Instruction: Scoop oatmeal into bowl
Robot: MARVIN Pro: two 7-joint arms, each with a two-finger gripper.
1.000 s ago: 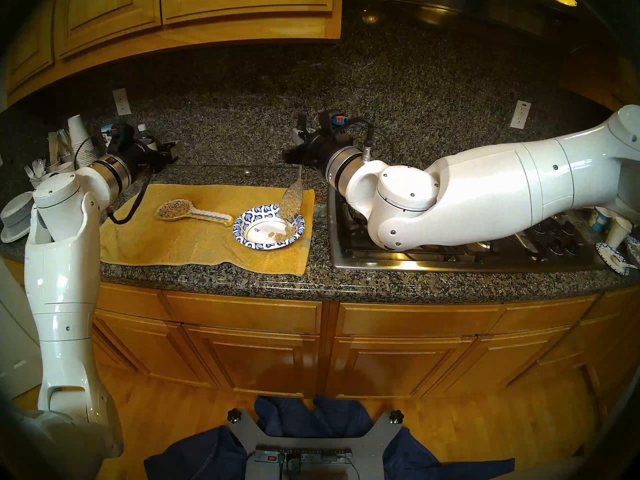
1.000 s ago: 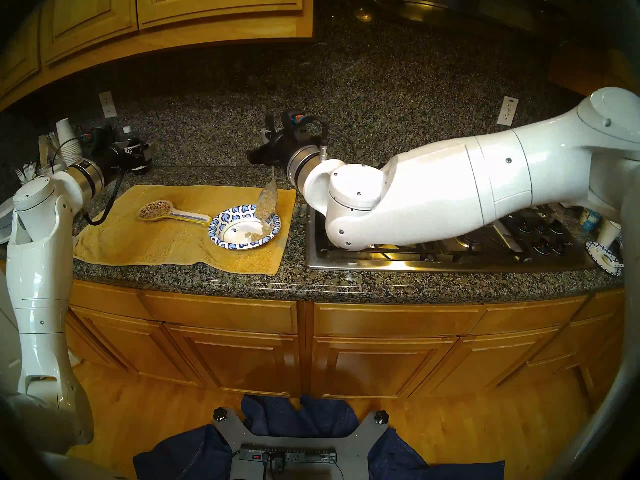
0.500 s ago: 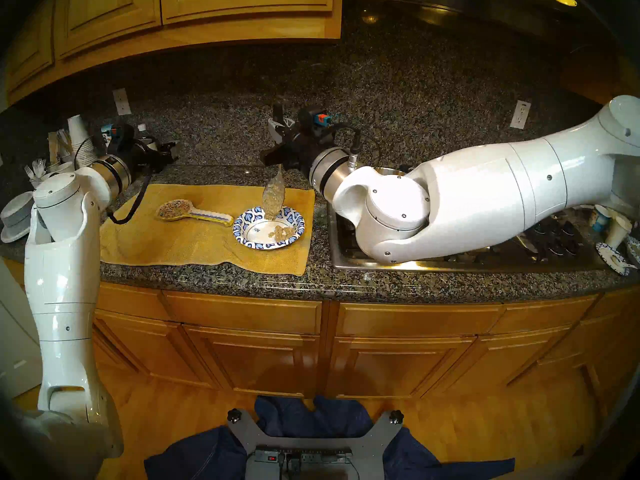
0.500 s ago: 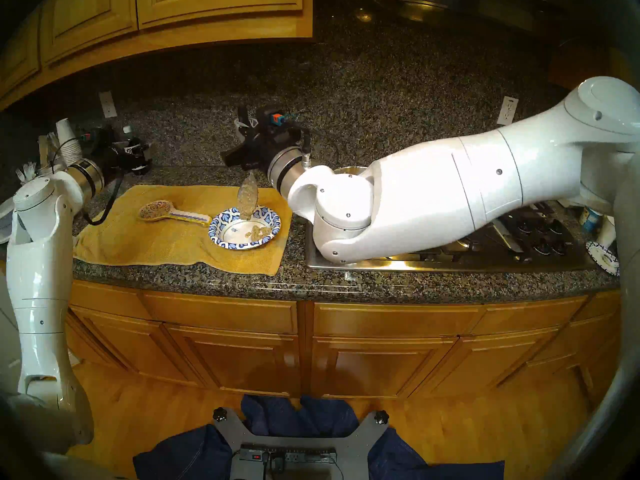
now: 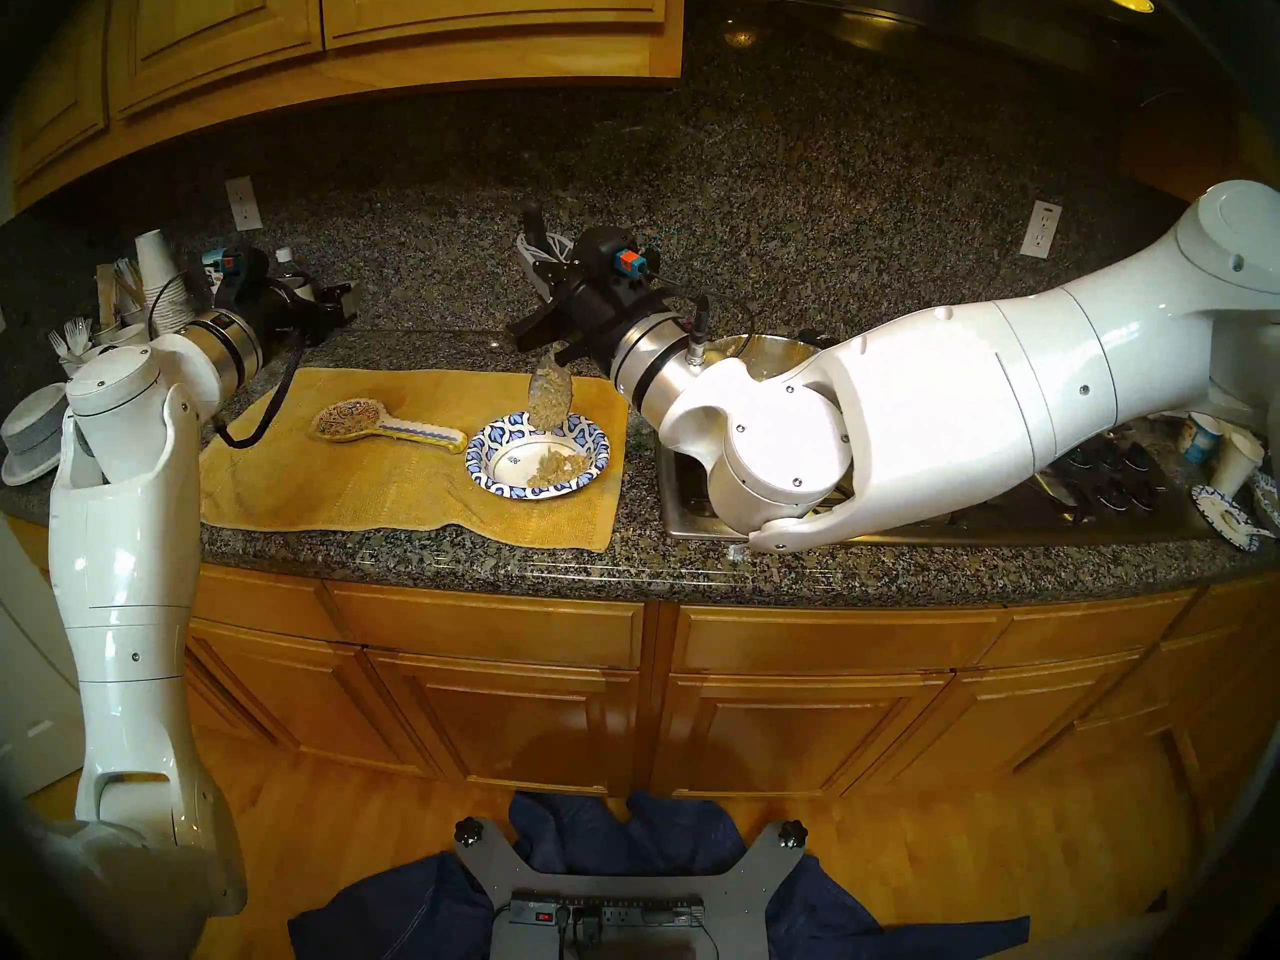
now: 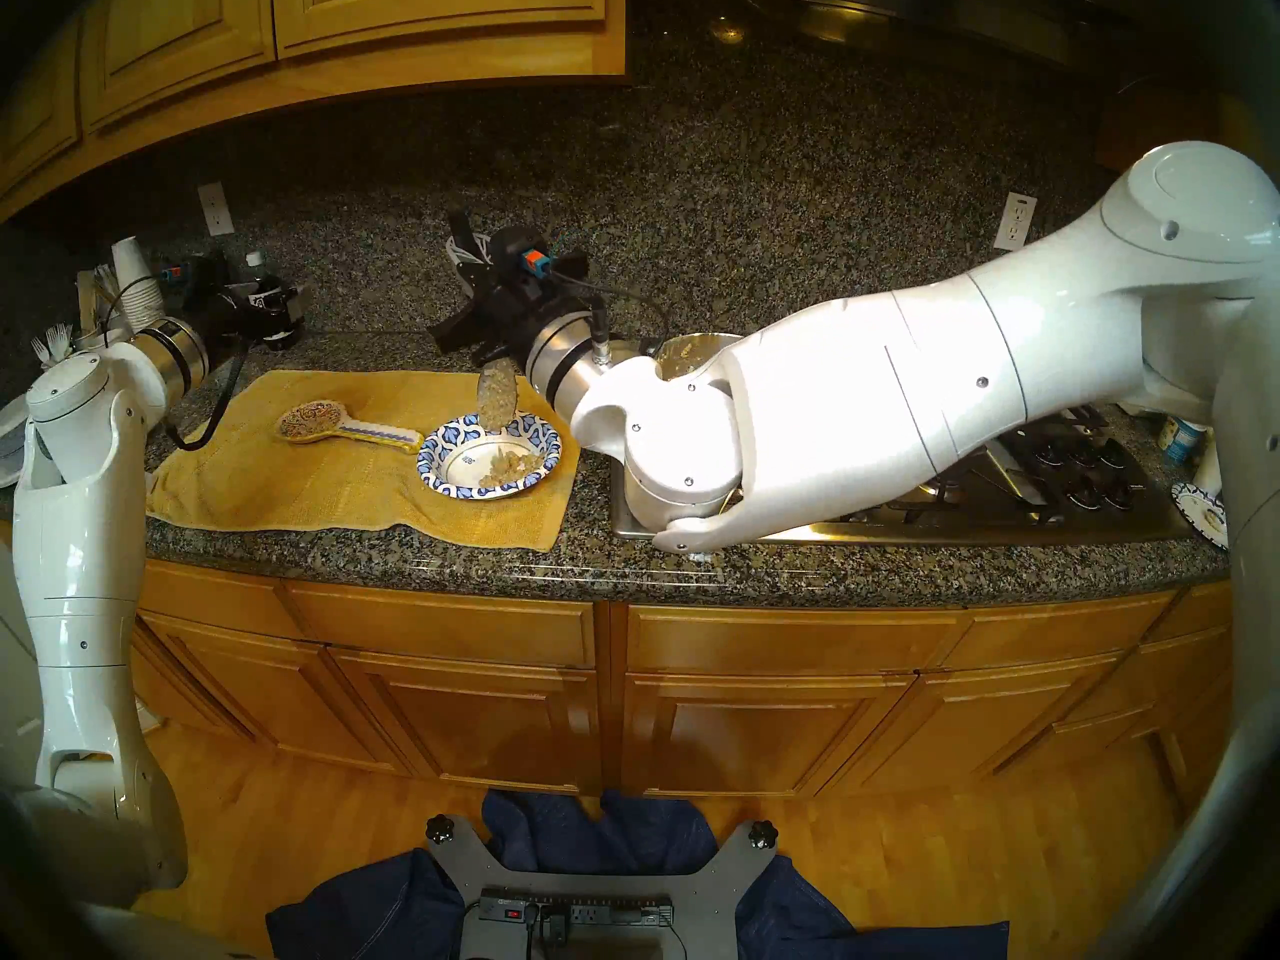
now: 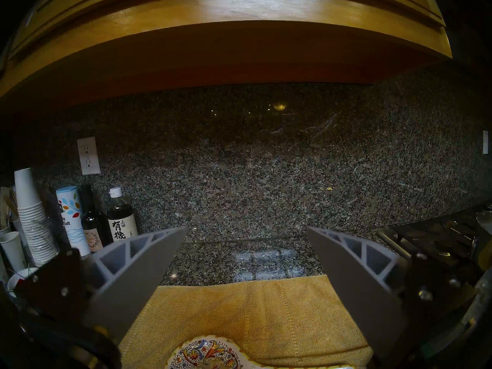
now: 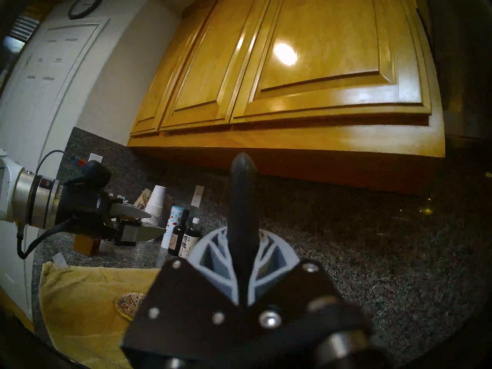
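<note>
Right hand [image 5: 547, 328] clamped on dark handle of a steel spoon [image 5: 550, 397], blade hanging almost vertical, tip down, over far rim of the shallow paper bowl with blue-and-white swirled rim [image 5: 485, 468]. Lumpy yellowish-tan oatmeal [image 5: 557, 467] heaped in right half of that bowl, more clinging to the blade. Spoon's long axis upright, bowl straight below: next likely a shake or scrape there. Left hand [image 7: 246, 254] spread wide, empty, well left of the bowl. Right wrist view showing only the handle [image 8: 243, 214] between closed fingers; bowl and oatmeal seen from head views alone.
</note>
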